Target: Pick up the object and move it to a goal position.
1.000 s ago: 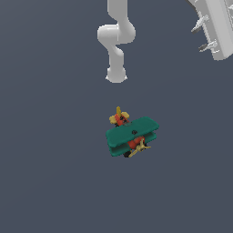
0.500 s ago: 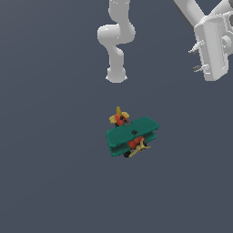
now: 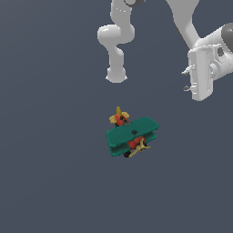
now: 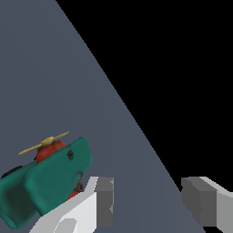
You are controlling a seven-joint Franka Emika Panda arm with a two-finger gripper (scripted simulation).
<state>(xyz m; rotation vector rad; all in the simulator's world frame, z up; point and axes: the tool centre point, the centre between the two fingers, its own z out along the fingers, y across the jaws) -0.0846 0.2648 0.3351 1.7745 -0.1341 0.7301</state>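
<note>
The object, a small toy biplane (image 3: 132,136) with teal-green wings, a red body and a tan propeller, rests on the grey floor near the middle of the exterior view. My gripper (image 3: 187,79) hangs well above and toward the exterior view's right of it, tilted sideways, with its small fingertips spread apart. In the wrist view the biplane (image 4: 48,179) shows close by, propeller up, and the two grey fingers (image 4: 105,201) stand wide apart with nothing between them. The gripper (image 4: 152,202) is open and touches nothing.
The arm's white base and lower links (image 3: 116,43) rise behind the plane in the exterior view. The grey floor (image 3: 54,173) stretches around the plane. In the wrist view the floor ends at a straight edge with black beyond it.
The gripper has come down and toward the exterior view's left, nearer the biplane. The biplane has not moved.
</note>
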